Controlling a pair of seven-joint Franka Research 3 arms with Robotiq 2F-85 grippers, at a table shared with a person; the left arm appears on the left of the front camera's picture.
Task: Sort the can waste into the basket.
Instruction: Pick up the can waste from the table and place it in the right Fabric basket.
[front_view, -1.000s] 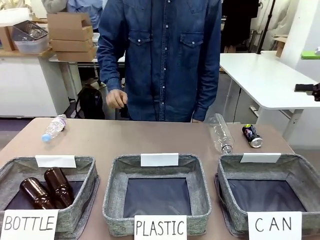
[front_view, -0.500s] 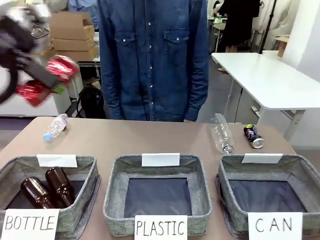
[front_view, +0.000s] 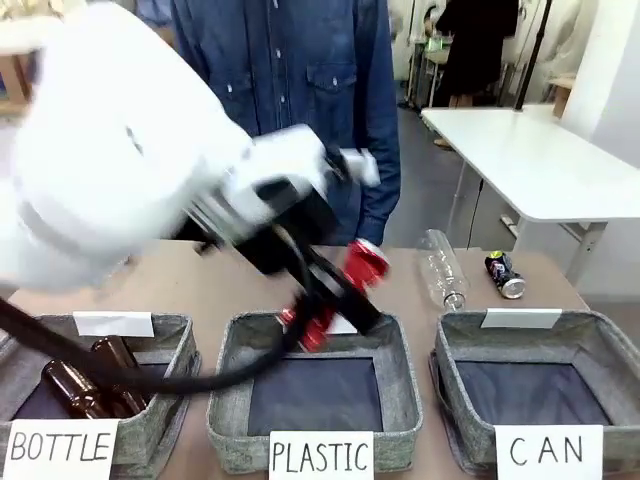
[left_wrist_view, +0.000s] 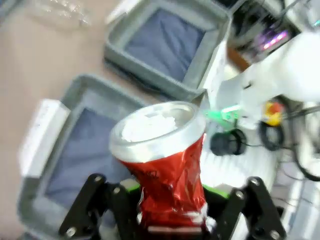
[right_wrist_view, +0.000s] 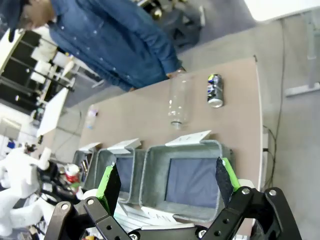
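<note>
My left gripper (front_view: 338, 296) is shut on the crushed red can (front_view: 365, 262), blurred with motion above the far rim of the PLASTIC basket (front_view: 315, 395). In the left wrist view the red can (left_wrist_view: 167, 175) stands silver end up between the black fingers, over that basket, with the CAN basket (left_wrist_view: 165, 42) farther off. The dark blue-black can (front_view: 503, 272) lies on the table beyond the CAN basket (front_view: 530, 390), whose floor is bare. My right gripper (right_wrist_view: 167, 181) hangs open high above the CAN basket (right_wrist_view: 195, 185), and the dark can (right_wrist_view: 215, 90) lies beyond it.
A clear plastic bottle (front_view: 440, 265) lies left of the dark can. Two brown glass bottles (front_view: 80, 385) rest in the BOTTLE basket. A person in a denim shirt (front_view: 290, 70) stands at the far edge. My large white left arm (front_view: 120, 150) covers the table's left half.
My left arm has swung from the upper left down and rightward to above the PLASTIC basket, carrying the red can. The person's hand has dropped out of sight.
</note>
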